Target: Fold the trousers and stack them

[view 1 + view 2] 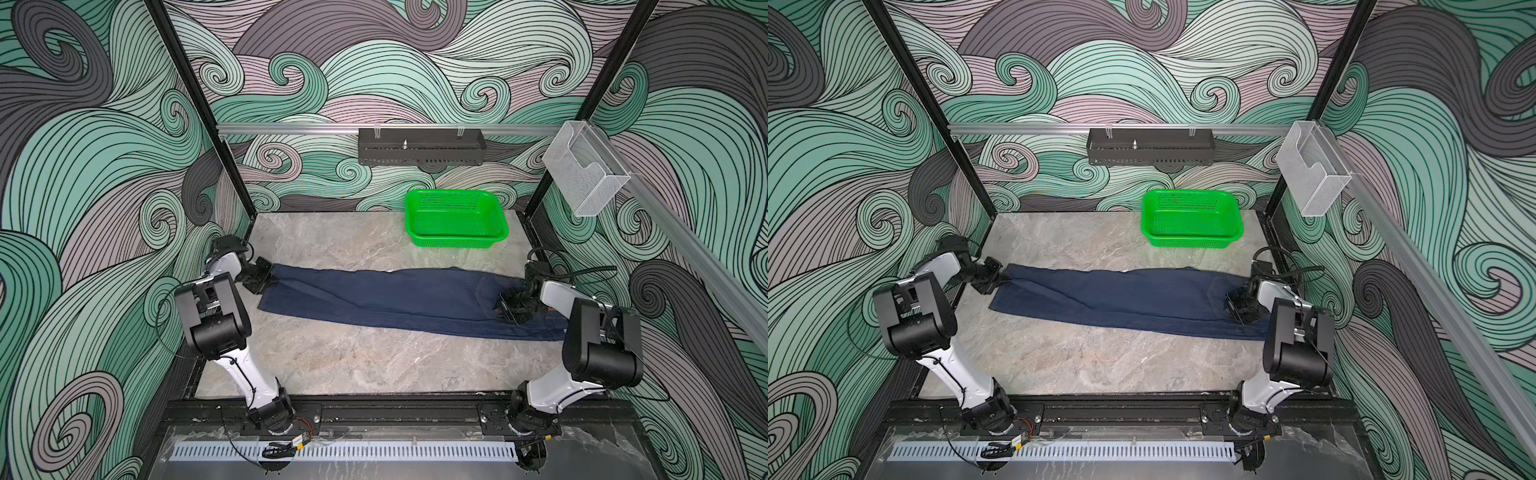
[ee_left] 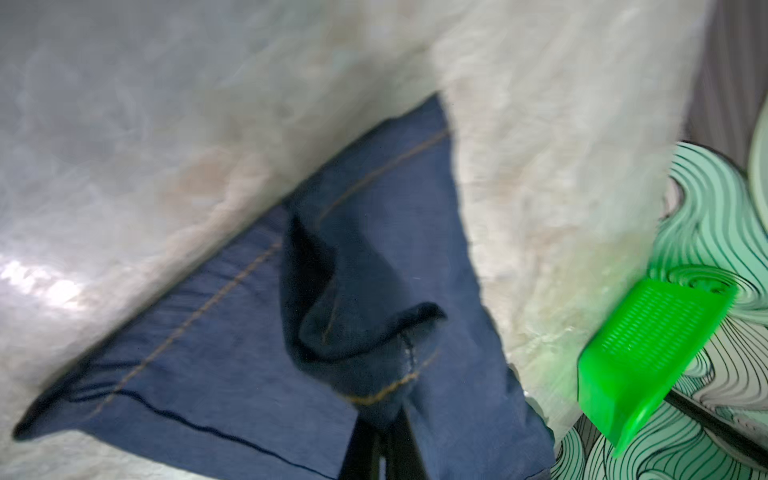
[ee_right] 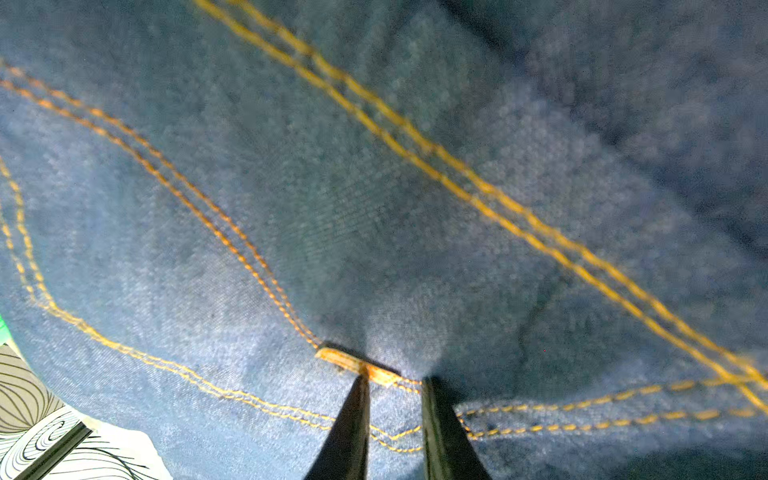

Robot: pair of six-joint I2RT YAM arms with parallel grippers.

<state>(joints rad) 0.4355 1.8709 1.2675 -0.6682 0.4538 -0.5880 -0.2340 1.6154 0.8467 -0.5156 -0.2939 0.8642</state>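
Right wrist: trousers (image 3: 374, 208) fold pinched between right fingers (image 3: 351, 432).

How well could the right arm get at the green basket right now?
Probably yes: bare table lies between the right gripper and the green basket, though its jaws grip the trousers, which would drag along.

A green perforated basket (image 1: 456, 219) sits at the back of the grey marbled bench (image 1: 332, 361). Just above the basket, a black slotted tray (image 1: 421, 146) hangs from a silver rail (image 1: 291, 129). Up and to the basket's right, a white mesh holder (image 1: 584, 176) is fixed at the corner. Behind the basket and on both sides of it, the walls (image 1: 83, 187) carry green, grey and mauve swirls. Well in front of the basket, a pale slotted strip (image 1: 374, 451) runs along the front.
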